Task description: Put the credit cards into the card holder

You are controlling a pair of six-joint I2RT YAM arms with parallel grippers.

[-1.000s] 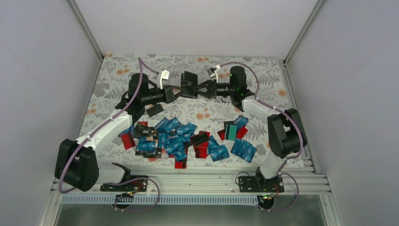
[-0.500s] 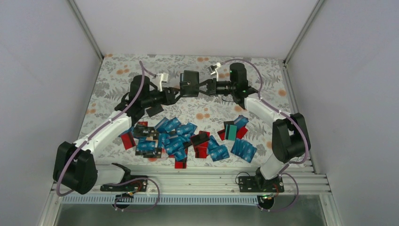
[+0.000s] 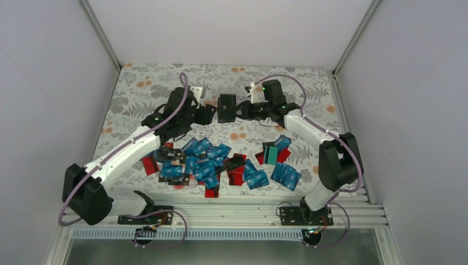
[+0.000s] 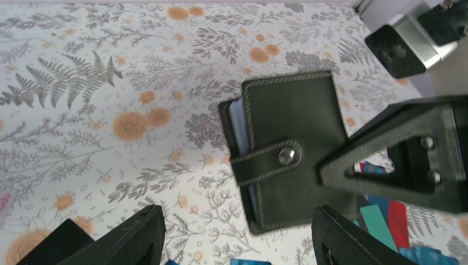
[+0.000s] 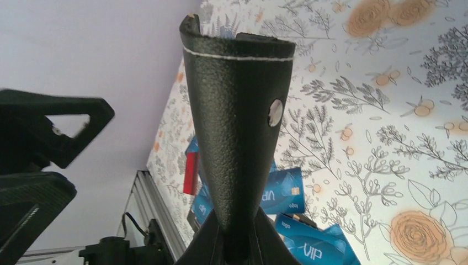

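Aloft, right pincer [image 3: 238,110] on card holder [image 3: 226,107].

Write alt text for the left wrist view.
A black card holder, snap strap across its edge, is held above the floral table by the right end effector, gripping from the right. The left end effector's open fingers frame the bottom; credit cards show lower right.

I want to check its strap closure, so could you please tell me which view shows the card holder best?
The left wrist view: the card holder faces the camera, its strap and snap plain. The right wrist view shows only one grained side; the top view, just a small dark block.
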